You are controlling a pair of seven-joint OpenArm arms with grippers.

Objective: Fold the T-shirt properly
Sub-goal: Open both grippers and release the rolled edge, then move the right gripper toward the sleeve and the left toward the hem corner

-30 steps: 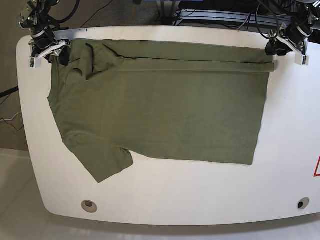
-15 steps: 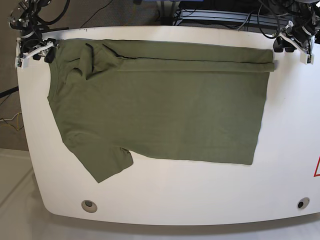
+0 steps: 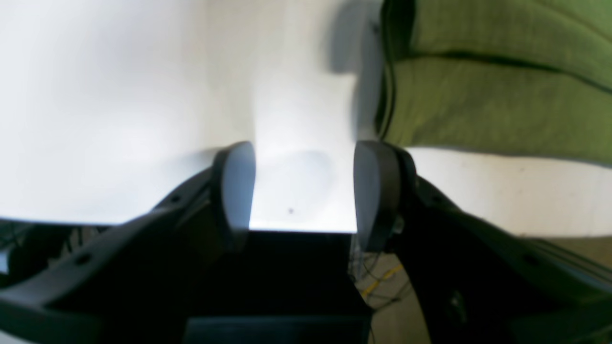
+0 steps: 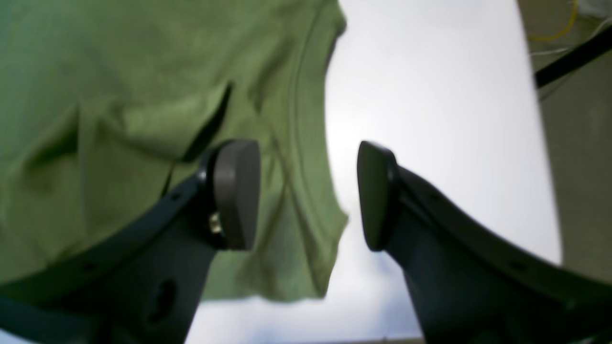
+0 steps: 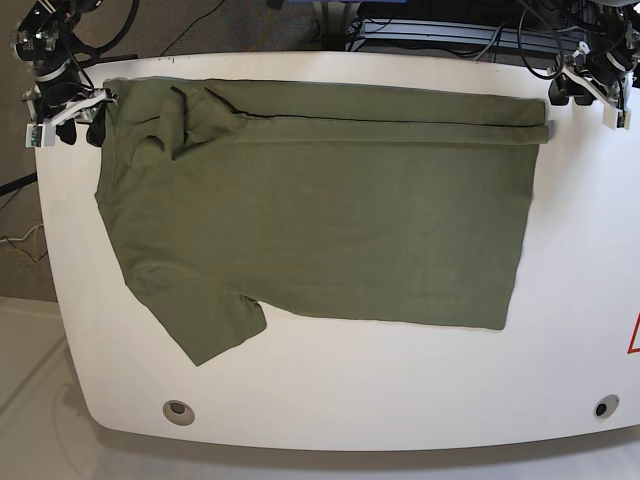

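While the white, round-cornered counter (image 5: pixel 330 395) fills most of the base view, the plain olive-green short-sleeved T-shirt (image 5: pixel 320 225) lies spread flat across its far and middle part, collar end to the left and hem to the right. Along the far edge a long strip of the cloth is folded over onto the body, making a doubled band that runs from the rumpled collar area to the right-hand hem. One short sleeve points toward the near left corner of the counter. Two small round holes sit in the counter near its near edge, one left (image 5: pixel 178 410) and one right (image 5: pixel 601 407).

At the far left corner the right pincer (image 5: pixel 68 113) sits just beside the shirt's collar end; in its wrist view its two dark pads stand apart with nothing between them, one over the green cloth and the other over bare counter. At the far right corner the left pincer (image 5: pixel 583 92) is just beside the end of the folded band; its wrist view shows the pads (image 3: pixel 234 186) likewise apart and empty over white counter, the shirt's layered edge to one side.
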